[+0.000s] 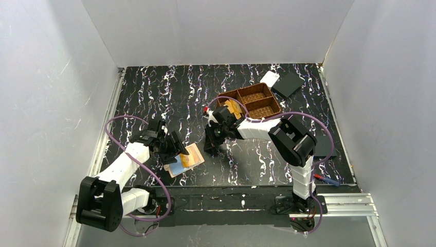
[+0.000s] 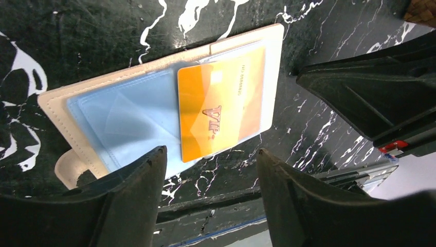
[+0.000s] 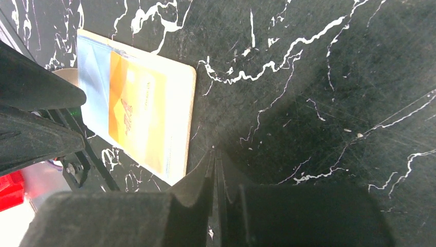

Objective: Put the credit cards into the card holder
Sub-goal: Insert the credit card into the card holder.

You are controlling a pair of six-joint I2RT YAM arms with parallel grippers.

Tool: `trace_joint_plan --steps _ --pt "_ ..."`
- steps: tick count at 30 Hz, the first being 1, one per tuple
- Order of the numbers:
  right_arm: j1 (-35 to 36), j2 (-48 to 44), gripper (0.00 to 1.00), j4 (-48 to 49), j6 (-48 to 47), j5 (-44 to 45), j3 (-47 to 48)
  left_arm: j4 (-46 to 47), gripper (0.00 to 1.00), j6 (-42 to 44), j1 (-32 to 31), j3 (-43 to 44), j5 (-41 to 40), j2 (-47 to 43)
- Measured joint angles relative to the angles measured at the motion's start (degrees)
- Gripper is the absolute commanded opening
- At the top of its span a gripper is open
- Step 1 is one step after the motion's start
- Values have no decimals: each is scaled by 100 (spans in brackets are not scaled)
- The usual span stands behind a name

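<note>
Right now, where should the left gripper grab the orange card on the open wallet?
By the end of the orange card nearest the left gripper, approaching from that edge of the card holder: it lies flat, and only this end seems to reach the edge.

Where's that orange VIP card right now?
The orange VIP card lies on the open card holder, near-left on the table in the top view, directly under the open left gripper; the shut right gripper is just to its right.
</note>
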Motion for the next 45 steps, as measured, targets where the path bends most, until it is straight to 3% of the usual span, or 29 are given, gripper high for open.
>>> trace_joint_plan --steps 3,5,6,9,15,20,23,29,38,45 --pt "4 0 13 13 46 -26 -15 203 41 -83 0 -98 85 20" --pt "13 0 13 52 94 -39 -26 378 38 -122 -2 -168 188 166" --pt "22 0 13 81 111 -39 -39 446 39 -120 -2 -188 214 264" --pt "48 0 13 153 144 -61 -79 575 53 -131 -2 -214 249 573" --pt "90 0 12 227 166 -66 -105 680 61 -184 -2 -256 243 540" --pt "111 2 11 256 179 -66 -109 741 62 -216 -7 -341 223 415" --pt "127 2 11 254 186 -63 -107 767 73 -249 -7 -354 238 417" --pt "149 2 11 254 186 -61 -109 793 75 -350 -35 -422 168 177" --pt "151 4 10 256 190 -63 -109 728 60 -378 -33 -551 9 -9" --pt "201 4 9 260 240 -72 -114 1005 62 -496 -33 -743 74 -122"
